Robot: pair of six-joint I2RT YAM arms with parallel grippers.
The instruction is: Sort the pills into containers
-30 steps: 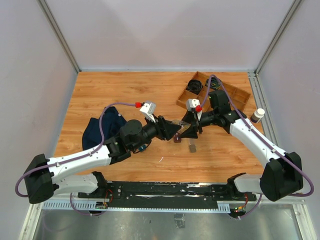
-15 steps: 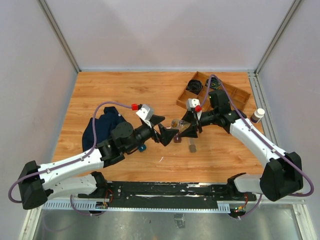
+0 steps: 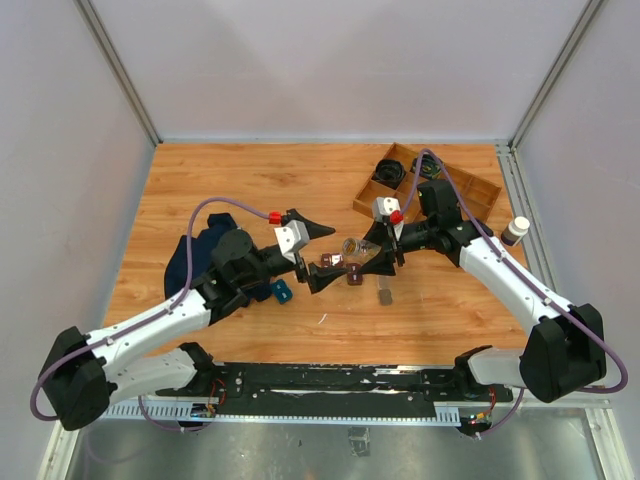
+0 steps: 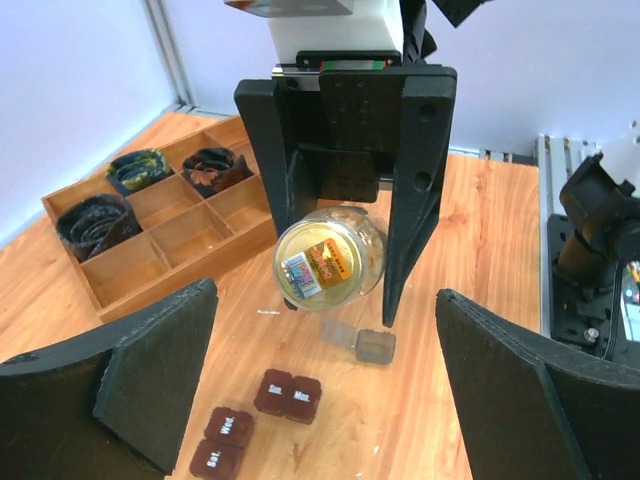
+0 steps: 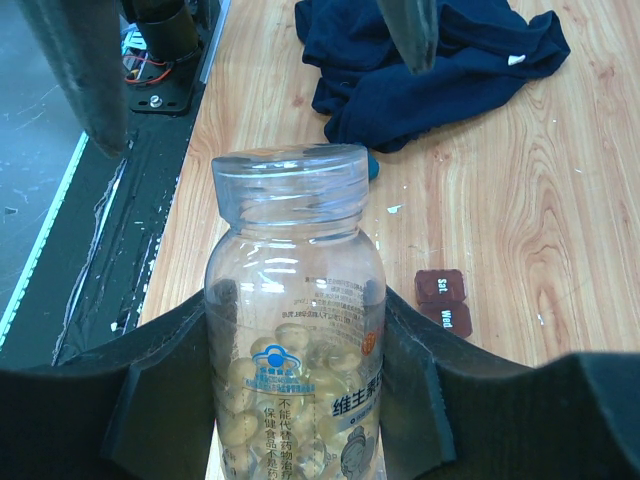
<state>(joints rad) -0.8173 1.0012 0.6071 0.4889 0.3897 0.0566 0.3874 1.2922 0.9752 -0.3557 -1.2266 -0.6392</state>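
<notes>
Cannot see the base of the pill bottle [image 5: 295,330], cut off by the bottom edge of the right wrist view. Hides both lower flanks of it behind the right fingers [image 5: 130,410], themselves cropped at the lower corners. Cannot read the label in full, cropped at that same edge. Loses the dark blue cloth [image 5: 430,60] past the top edge. Shows only the bottle's top end in the left wrist view, hiding the base behind it. Crops the left fingers [image 4: 150,370] at the lower corners there. Cannot tell what the grey block [image 4: 375,347] at lower centre is. From above, cannot read the pale marks on the containers [image 3: 353,279], too small. Cannot identify the small blue object [image 3: 281,291] left of centre either.
</notes>
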